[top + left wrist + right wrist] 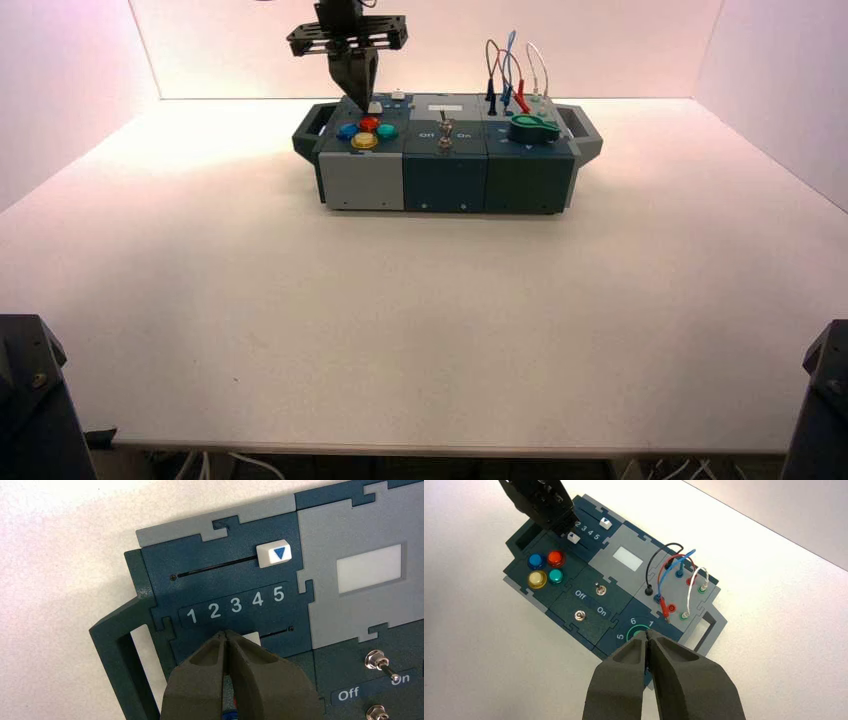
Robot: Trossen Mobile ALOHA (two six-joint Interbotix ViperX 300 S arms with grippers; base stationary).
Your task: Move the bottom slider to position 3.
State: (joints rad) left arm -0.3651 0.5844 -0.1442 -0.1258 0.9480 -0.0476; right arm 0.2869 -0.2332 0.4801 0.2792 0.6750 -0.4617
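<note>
Bottom slider just beside left claw's closed tips.

The bottom slider, a small white blocky knob with a dark triangle on its face, sits in its slot at the upper left-centre of the high view, partly hidden in the left wrist view.

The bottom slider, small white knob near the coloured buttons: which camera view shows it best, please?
The right wrist view: there the small white blocky slider knob shows its arrow mark. In the left wrist view, the black left gripper covers part of it; the high view shows it tiny, beside that gripper.
</note>
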